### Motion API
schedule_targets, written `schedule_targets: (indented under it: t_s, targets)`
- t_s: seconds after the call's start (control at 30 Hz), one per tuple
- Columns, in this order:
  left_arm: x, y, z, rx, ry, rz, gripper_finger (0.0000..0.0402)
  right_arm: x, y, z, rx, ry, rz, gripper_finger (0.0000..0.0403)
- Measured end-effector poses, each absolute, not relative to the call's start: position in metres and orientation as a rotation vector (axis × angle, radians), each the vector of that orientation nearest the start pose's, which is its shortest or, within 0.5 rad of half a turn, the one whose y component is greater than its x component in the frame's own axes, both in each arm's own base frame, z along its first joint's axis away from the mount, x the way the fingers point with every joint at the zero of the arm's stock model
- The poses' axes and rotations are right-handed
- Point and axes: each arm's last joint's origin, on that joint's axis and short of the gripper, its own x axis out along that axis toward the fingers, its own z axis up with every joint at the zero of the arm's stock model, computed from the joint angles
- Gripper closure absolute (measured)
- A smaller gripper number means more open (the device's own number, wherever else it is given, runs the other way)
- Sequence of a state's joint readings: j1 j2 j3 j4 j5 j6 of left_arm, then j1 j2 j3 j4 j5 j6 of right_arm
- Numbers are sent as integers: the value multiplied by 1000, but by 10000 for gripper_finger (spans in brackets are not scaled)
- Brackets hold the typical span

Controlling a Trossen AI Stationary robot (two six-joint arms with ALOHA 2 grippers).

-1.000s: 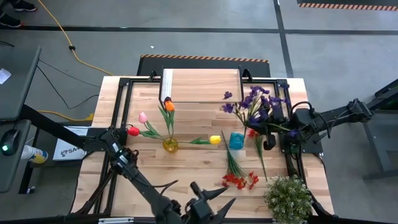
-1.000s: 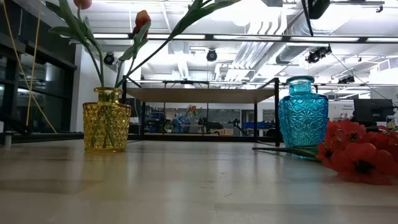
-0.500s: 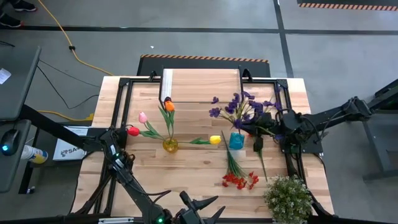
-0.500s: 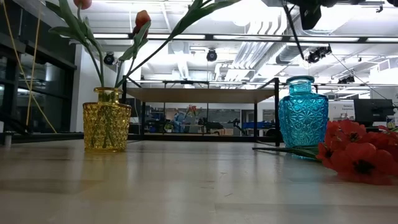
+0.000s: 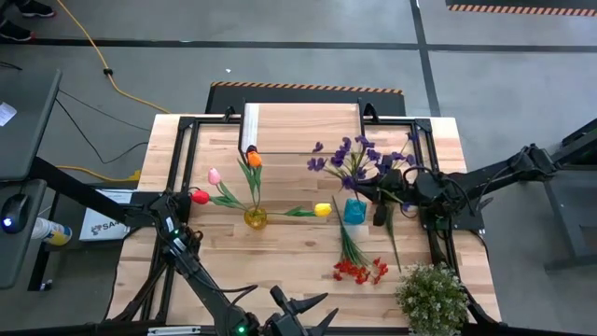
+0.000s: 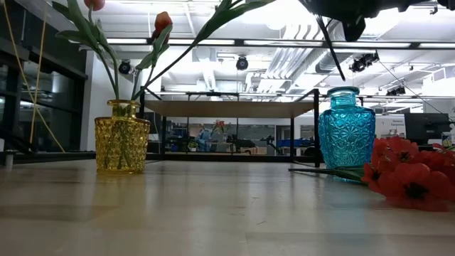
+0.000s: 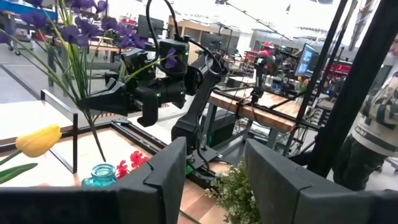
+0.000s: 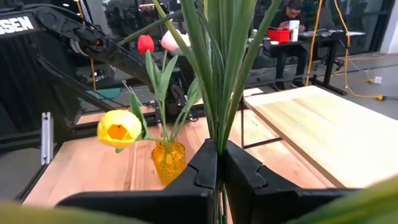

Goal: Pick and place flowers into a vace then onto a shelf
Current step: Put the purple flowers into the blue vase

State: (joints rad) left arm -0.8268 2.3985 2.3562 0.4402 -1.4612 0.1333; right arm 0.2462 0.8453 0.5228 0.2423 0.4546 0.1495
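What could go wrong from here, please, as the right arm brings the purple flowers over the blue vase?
1. The right pincer is shut on the purple flowers, and the stem end hangs just above the narrow mouth of the blue vase; it might miss and tip the vase.
2. The red spray lies beside the vase, so a tipped vase could land on it.
3. The yellow tulip leans from the yellow vase toward the blue one; the purple blooms could snag it.

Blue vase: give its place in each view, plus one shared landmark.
High view: blue vase at centre-right, beside the right pincer.
Low view: right of centre.
Left wrist view: only its top, at the lower left.
Right wrist view: not visible.
Shared landmark: the red flowers.
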Motion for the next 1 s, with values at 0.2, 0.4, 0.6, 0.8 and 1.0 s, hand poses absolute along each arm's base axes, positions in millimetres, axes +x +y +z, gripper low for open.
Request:
schedule_targets:
  t_s: [0.2, 0.4, 0.6, 0.8, 1.0]
  targets:
    - [378, -368, 359, -238, -124, 634, 208, 187, 33, 270, 130, 78, -219, 399]
    - [378, -368, 359, -238, -124, 633, 208, 185, 30, 249, 207, 64, -228, 392]
    - [378, -368, 359, -238, -124, 634, 208, 180, 29, 232, 248, -13, -215, 399]
    - [378, -368, 359, -239, -122, 645, 208, 177, 29, 222, 246, -3, -208, 385]
    - [378, -367, 357, -221, -106, 673, 208, 177, 29, 218, 238, 31, -181, 389]
